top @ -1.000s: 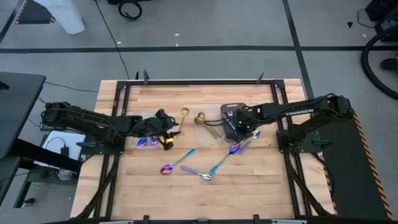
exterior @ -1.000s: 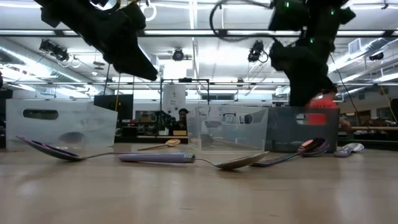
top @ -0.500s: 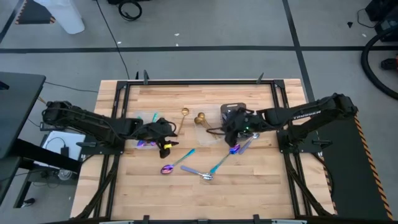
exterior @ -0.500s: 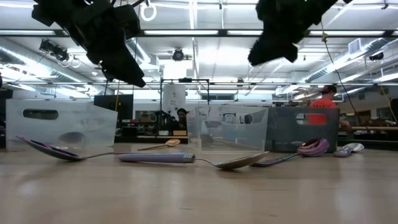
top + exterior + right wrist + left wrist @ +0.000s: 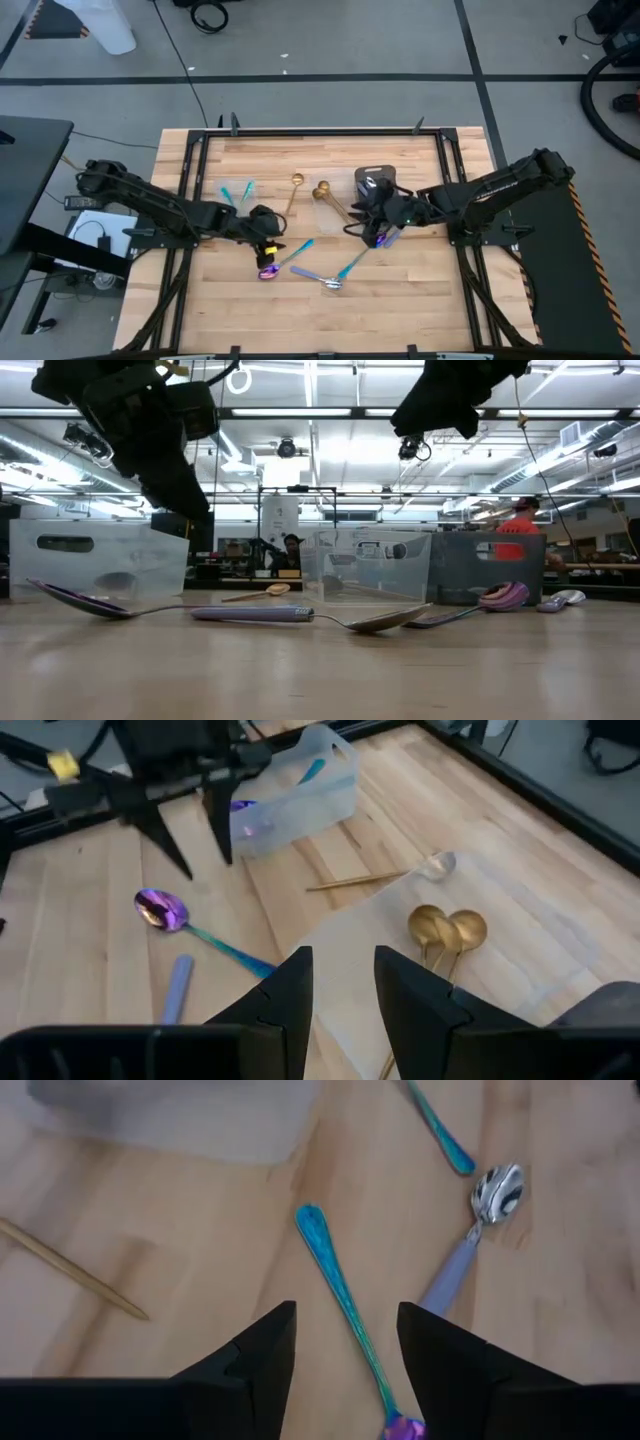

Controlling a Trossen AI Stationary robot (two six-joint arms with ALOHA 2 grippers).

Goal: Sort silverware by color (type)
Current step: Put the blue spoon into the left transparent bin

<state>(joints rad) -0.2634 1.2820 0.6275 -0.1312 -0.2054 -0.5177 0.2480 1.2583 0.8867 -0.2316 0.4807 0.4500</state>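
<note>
Wooden table (image 5: 240,310) seen from above: the left hand (image 5: 265,243) hangs over a purple spoon (image 5: 270,271) whose teal handle runs toward the table's middle. A silver spoon (image 5: 331,285) lies just beside it, nearer the front edge. Two gold spoons (image 5: 322,192) and a thin gold one (image 5: 297,181) lie toward the back edge. The right hand (image 5: 372,222) hovers right of centre, over another purple spoon (image 5: 377,238).

Low view: spoons lie flat along the table, with clear bins (image 5: 98,560) and a grey tray (image 5: 487,567) behind; both arms hang above.

Left wrist view: the left hand's fingers (image 5: 260,1355) stand wide apart, empty, straddling the teal handle (image 5: 338,1285). To do this well, I would lower straight down with the handle centred between the pads, close across its narrow width, then lift level so the bowl does not swing.

Right wrist view: the right hand's fingers (image 5: 285,992) are parted and seem to hold nothing; the gold spoons (image 5: 446,930) rest in a clear bin beyond them.
</note>
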